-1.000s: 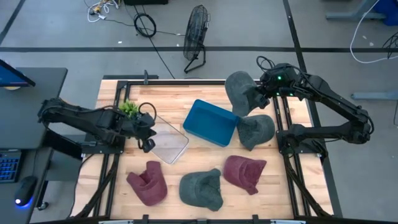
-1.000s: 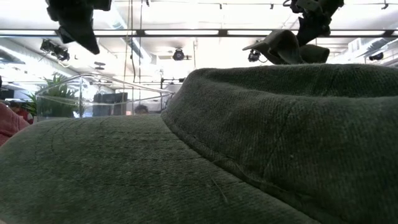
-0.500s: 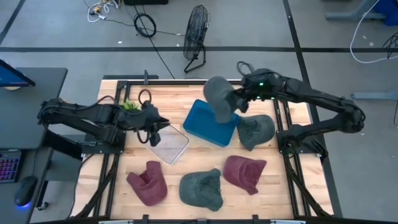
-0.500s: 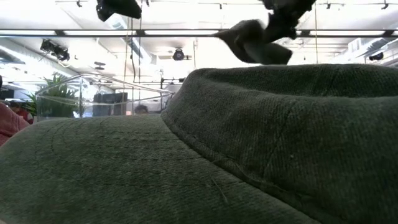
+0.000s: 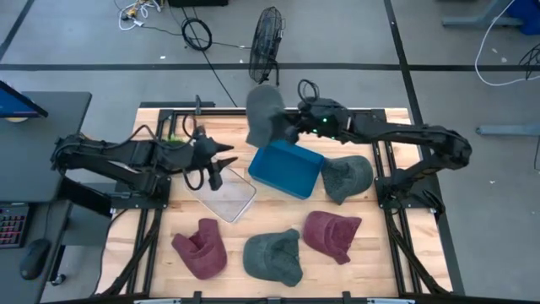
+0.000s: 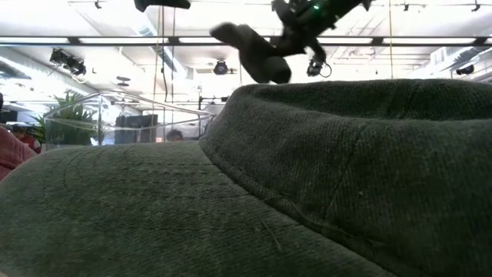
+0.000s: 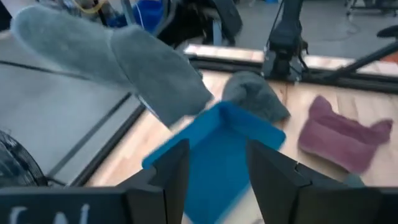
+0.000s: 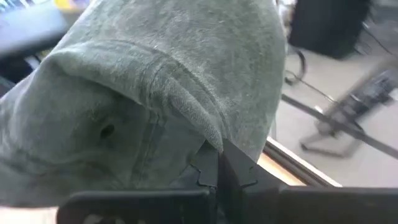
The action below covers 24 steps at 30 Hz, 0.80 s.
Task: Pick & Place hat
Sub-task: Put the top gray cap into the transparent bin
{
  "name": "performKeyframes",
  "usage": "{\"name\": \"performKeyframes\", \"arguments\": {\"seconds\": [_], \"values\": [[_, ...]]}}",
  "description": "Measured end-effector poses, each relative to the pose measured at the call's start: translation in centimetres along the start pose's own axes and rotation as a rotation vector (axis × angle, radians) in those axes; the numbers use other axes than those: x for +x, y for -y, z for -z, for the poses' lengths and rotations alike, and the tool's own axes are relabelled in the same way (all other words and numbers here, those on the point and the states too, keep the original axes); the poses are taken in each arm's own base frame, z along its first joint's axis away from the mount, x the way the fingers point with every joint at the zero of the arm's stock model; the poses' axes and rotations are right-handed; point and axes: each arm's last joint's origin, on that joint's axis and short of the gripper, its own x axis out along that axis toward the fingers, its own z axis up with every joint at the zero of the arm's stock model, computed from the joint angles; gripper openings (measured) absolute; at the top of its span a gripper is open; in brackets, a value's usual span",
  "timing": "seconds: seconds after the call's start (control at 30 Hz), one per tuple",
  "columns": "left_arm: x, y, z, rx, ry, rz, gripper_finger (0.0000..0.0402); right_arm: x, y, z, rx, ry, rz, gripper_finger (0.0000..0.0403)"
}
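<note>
A grey-green hat [image 5: 264,114] hangs in the air over the far left corner of the blue tray [image 5: 287,166]. My right gripper [image 5: 291,127] is shut on it and reaches in from the table's right. In the low view the hat [image 6: 254,52] droops beside the gripper [image 6: 296,31]. My left gripper [image 5: 221,156] stands open above the clear container [image 5: 226,192], left of the tray, holding nothing. In its wrist view, the left gripper [image 7: 217,174] points at the tray [image 7: 217,149] and the hat [image 7: 112,56]. My right gripper pinches the hat's seamed edge [image 8: 208,140] between its two shut fingers [image 8: 221,171]. The fingers come at it about level from the table's right side. The hat is lifted clear and bulges out beyond the fingertips toward the left. How many layers are caught, I cannot tell.
Several more hats lie on the table: a grey one [image 5: 346,176] right of the tray, a maroon one [image 5: 332,234] near right, a grey-green one [image 5: 272,257] near the middle, and a maroon one [image 5: 201,247] near left. A green plant [image 5: 173,139] stands at the far left.
My right gripper has carried the hat toward the table's left edge, from above the far right to over the tray's far left corner, the hat staying lifted clear. My left gripper has opened, risen and moved toward the tray.
</note>
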Motion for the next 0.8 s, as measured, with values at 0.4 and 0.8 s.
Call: {"name": "performKeyframes", "arguments": {"seconds": [0.4, 0.8], "values": [[1.8, -0.7, -1.1, 0.119, 0.092, -0.067, 0.0165, 3.9, -2.4, 1.0, 0.080, 0.122, -0.084, 0.0002], [3.1, -1.1, -0.5, 0.021, 0.041, -0.180, 0.0165, 2.8, -1.8, 0.1, -0.082, 0.201, 0.117, 0.0002]]}}
